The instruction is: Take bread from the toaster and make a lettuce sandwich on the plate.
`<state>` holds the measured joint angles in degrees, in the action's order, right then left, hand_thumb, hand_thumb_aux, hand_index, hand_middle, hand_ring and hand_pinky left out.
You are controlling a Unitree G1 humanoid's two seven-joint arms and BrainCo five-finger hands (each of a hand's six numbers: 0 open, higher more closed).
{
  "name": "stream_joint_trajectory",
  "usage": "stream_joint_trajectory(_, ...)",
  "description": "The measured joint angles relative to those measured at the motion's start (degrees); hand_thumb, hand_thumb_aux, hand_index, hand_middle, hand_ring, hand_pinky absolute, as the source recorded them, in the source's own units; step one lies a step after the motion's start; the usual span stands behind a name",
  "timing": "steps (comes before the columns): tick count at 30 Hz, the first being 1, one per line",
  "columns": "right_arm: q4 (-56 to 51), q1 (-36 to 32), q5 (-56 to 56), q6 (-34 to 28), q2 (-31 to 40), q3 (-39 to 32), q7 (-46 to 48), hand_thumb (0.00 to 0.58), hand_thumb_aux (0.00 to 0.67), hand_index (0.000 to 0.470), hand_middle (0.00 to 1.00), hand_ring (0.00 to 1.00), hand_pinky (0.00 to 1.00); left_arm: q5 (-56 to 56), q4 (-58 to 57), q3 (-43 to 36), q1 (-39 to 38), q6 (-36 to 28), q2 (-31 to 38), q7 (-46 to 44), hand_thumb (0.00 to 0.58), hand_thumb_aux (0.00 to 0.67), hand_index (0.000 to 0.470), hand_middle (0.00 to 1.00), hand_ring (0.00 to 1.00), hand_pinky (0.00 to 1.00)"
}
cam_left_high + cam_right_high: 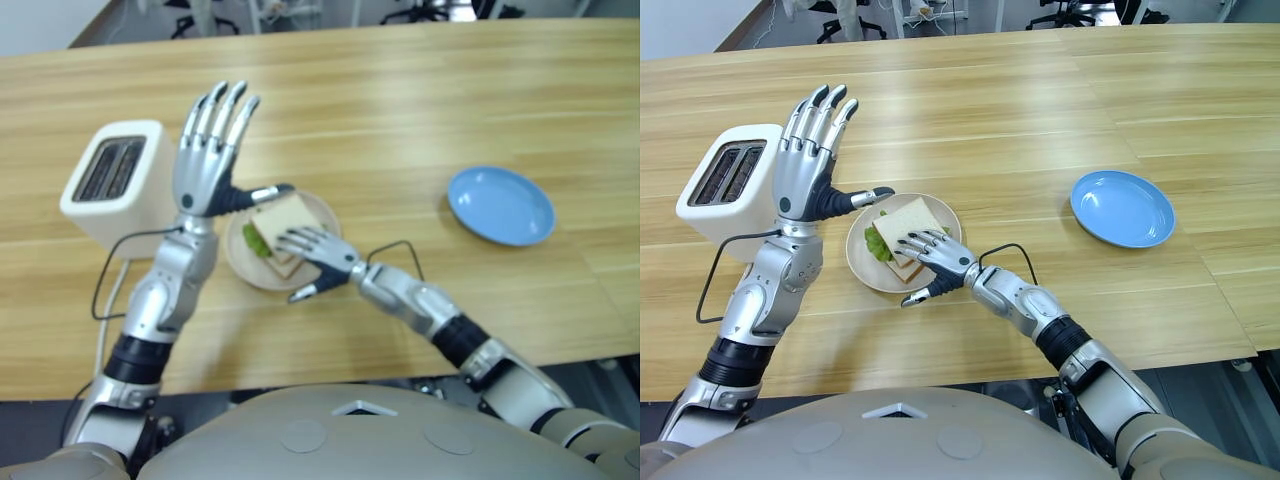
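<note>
- Wooden table (1040, 100), spanning the scene from the near edge to the far edge.
- White toaster (725, 185), upright toward the table's left edge, slots facing up, white cable (710, 280) trailing from it toward the near edge.
- Blue plate (1123, 208), toward the table's right side, well apart from everything else.
- Beige plate (862, 268), just right of the toaster and closer to the near edge, carrying the sandwich.
- Left hand (805, 150), raised between toaster and beige plate, released, fingers straight and pointing at the far edge, thumb stretched out over the plate's rim, grasping nothing.
- Right hand (935, 258), lying palm down on the sandwich, fingers spread flat across the top slice, pressing rather than gripping.
- Bread (910, 218), top slice stacked on a lower one, on the beige plate.
- Lettuce (877, 243), green, poking out between the slices on the side facing the toaster.
</note>
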<state>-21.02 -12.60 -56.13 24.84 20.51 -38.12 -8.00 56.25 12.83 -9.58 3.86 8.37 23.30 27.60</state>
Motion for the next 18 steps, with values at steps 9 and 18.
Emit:
stream_joint_trajectory(9, 17.43, 6.85, 3.33, 3.67, 6.84, 6.89, -4.71, 0.0, 0.0, 0.0, 0.0, 0.0, 0.0, -5.18, -5.74, 1.51, -0.3, 2.39, 0.1, -0.14, 0.0, 0.0, 0.0, 0.0, 0.0, 0.0)
stream_joint_trajectory(18, 28.36, 8.83, 4.77, 8.78, 7.19, 15.29, -13.57, 0.0, 0.0, 0.0, 0.0, 0.0, 0.0, -14.61, -7.77, 4.04, -0.38, 6.52, 0.04, -1.83, 0.0, 0.0, 0.0, 0.0, 0.0, 0.0)
